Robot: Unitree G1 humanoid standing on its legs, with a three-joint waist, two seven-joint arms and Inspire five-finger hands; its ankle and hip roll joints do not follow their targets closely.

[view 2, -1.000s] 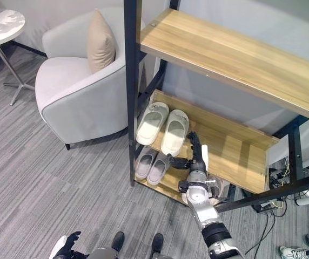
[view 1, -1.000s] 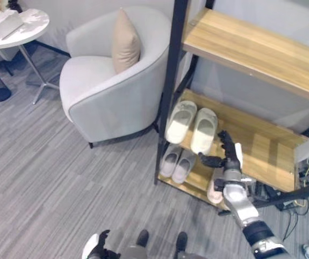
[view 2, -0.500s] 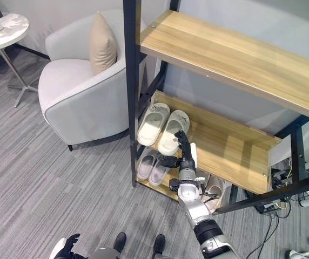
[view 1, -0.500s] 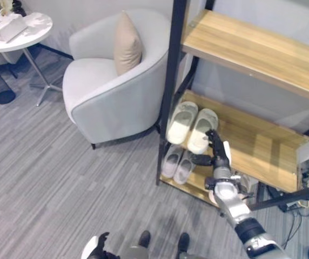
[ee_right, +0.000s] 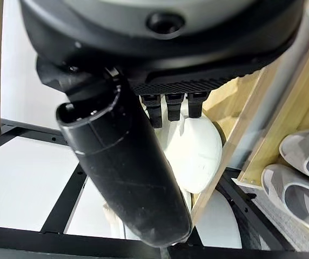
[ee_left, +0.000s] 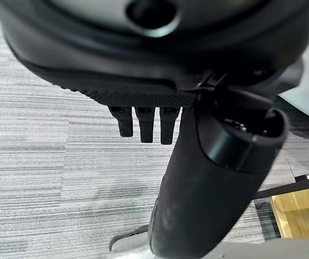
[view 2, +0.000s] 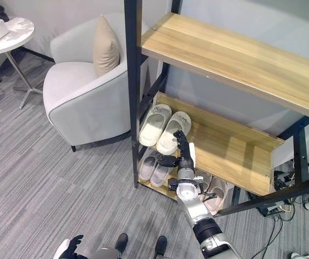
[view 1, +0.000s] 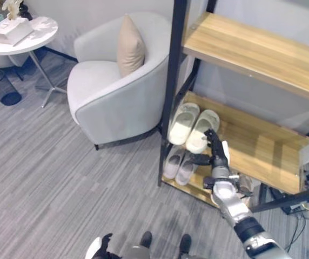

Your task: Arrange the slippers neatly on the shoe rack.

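A pair of cream slippers [view 1: 184, 121] lies side by side at the left end of the shoe rack's middle shelf [view 1: 262, 145]. My right hand [view 1: 217, 157] is open, its straight fingers up against the heel end of the right cream slipper [view 1: 202, 131], its thumb reaching left below the shelf edge. The same slipper [ee_right: 197, 151] shows just past the fingers in the right wrist view. Grey slippers [view 1: 178, 163] lie as a pair on the bottom shelf, with pinkish slippers [view 2: 217, 190] to their right. My left hand [view 1: 101, 247] hangs low over the floor, open and holding nothing.
A light grey armchair [view 1: 111, 97] with a beige cushion [view 1: 130, 47] stands just left of the rack's black post [view 1: 170, 81]. A round white side table [view 1: 19, 35] and a dark bin [view 1: 3, 89] are at the far left. A wide wooden top shelf [view 1: 257, 51] overhangs the slippers.
The view has shifted slightly. My right hand has moved left to the heel of the right cream slipper, which now lies a little more slanted. The left hand stays low.
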